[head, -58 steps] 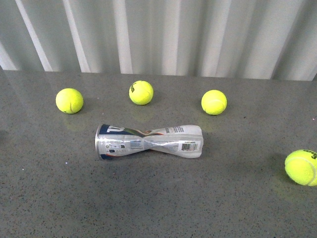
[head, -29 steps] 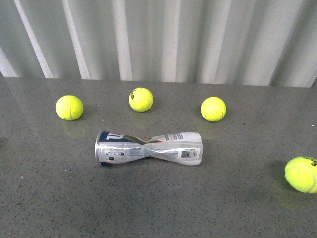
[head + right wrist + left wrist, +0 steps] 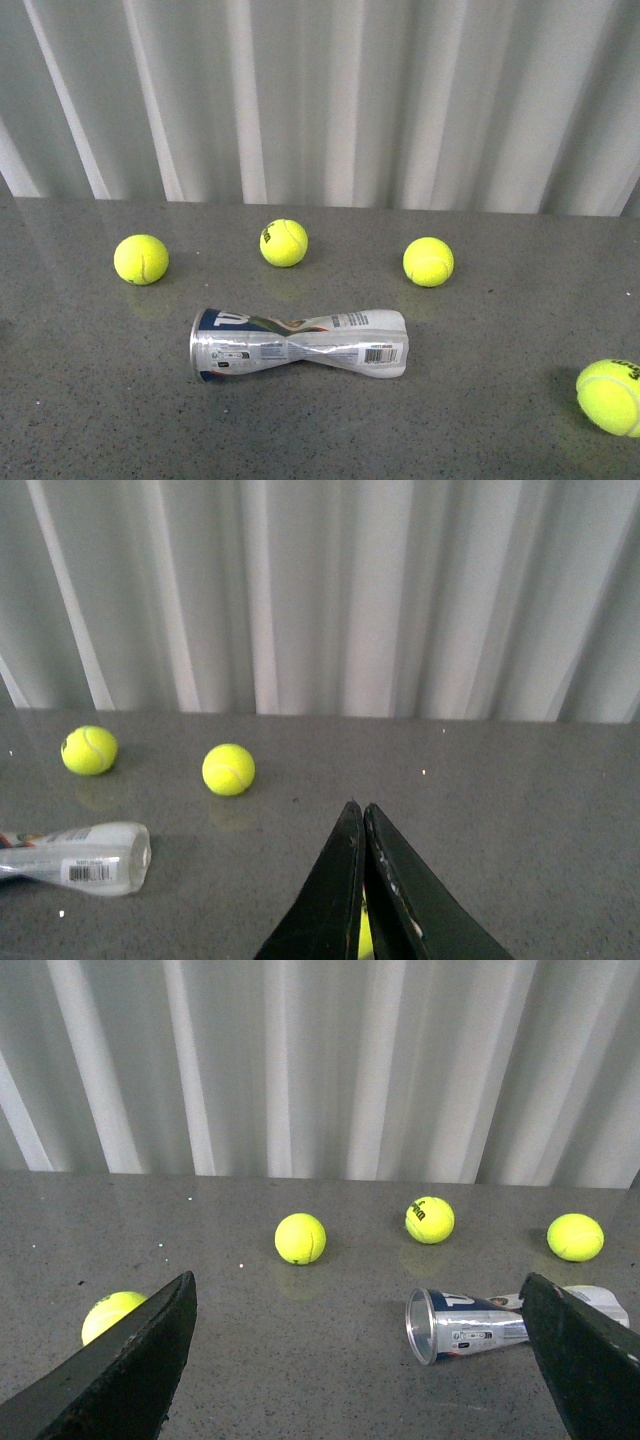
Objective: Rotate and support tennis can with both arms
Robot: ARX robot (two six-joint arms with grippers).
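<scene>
The tennis can (image 3: 298, 345) lies on its side on the grey table, its middle crushed and twisted, its silver rim to the left and its barcode end to the right. Neither arm shows in the front view. In the left wrist view the can (image 3: 470, 1324) lies with its open mouth toward the camera, close to one black finger (image 3: 585, 1360) that covers part of it. My left gripper (image 3: 357, 1290) is open wide with nothing between its fingers. My right gripper (image 3: 358, 808) is shut above the table, and the can's barcode end (image 3: 85, 857) lies well off to its side.
Three tennis balls (image 3: 141, 259) (image 3: 284, 243) (image 3: 428, 262) sit in a row behind the can, and another ball (image 3: 610, 396) lies at the near right. A sliver of a ball (image 3: 364, 940) shows behind my right fingers. A corrugated white wall (image 3: 320, 100) closes off the back.
The whole scene has slid down in the front view, with more wall showing. The can and balls keep their places relative to each other.
</scene>
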